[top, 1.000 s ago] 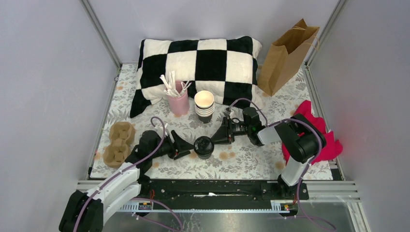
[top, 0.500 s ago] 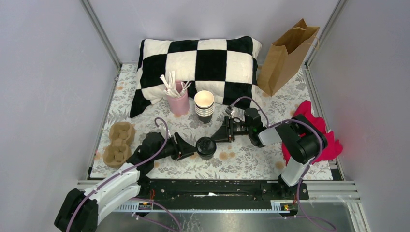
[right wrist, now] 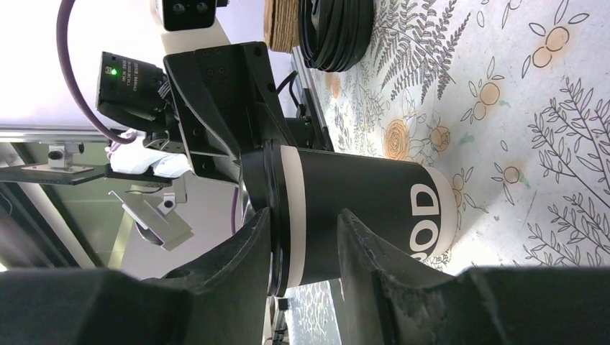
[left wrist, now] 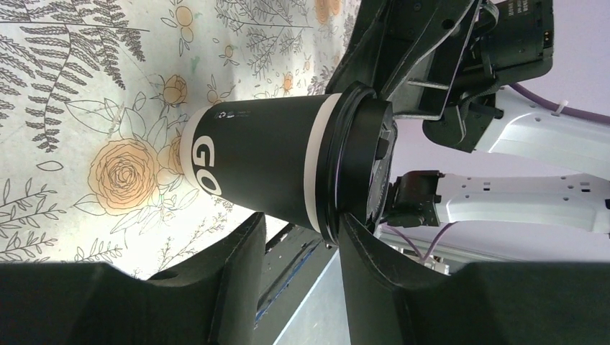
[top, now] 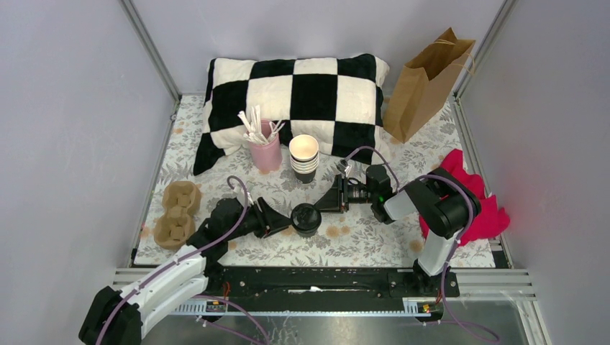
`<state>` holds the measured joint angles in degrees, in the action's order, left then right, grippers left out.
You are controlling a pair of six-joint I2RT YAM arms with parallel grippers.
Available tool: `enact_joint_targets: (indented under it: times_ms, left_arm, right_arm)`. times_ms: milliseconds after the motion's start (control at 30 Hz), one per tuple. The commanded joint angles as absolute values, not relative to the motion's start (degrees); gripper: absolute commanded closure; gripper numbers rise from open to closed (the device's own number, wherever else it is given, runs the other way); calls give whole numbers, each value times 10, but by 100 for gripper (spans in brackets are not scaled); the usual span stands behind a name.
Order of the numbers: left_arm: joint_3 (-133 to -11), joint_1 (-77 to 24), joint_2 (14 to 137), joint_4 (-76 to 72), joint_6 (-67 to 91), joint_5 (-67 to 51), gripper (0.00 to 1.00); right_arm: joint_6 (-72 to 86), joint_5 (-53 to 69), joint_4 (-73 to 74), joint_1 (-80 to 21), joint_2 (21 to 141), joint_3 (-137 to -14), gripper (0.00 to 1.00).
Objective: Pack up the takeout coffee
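a: takeout coffee point(top: 305, 218)?
b: upright on floral cloth point(top: 360, 241), between both grippers.
a: left gripper point(top: 286, 224)?
b: fingers apart, tips just at its lidded end, nothing between.
a: right gripper point(top: 321, 207)?
b: fingers apart beside the coffee; clamped or not, cannot tell.

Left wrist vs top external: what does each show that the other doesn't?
Left wrist only: the white lettering on the side of the takeout coffee.

Top external only: paper bag, checkered pillow, stack of lidless cups, pink cup of white sticks, cardboard carrier, red cloth.

Both: the coffee upright on the floral table cover, with the left gripper and right gripper on opposite sides of it.
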<state>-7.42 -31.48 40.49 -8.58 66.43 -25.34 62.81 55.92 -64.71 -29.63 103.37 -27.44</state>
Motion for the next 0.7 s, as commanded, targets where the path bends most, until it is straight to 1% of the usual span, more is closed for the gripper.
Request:
enact_joint_targets:
  times_ms: [0,167,300,400,533,667]
  left_arm:
    - [-71,-323,444,90,608,-124,56]
    - [-73,-335,469,74,608,-122,56]
    - [-93,-335,449,65,603,-134,55]
    - [-127,-335,451,65,586,-135,55]
    - [-161,-335,491,57,572,-137,55]
    - [-173,-336,503,44,568,-140,55]
  right_arm:
    - [575,524,-543,-310,1076,-247,57]
    - [576,527,-543,-310,1075,-246,57]
    - [570,542,-516,-310,1054,-262,56]
    - [540,538,-447,-310,1014,-286,55]
    - [487,521,-340,-310,971,-320,49]
    - [480,522,-315,-310,966,-330,43]
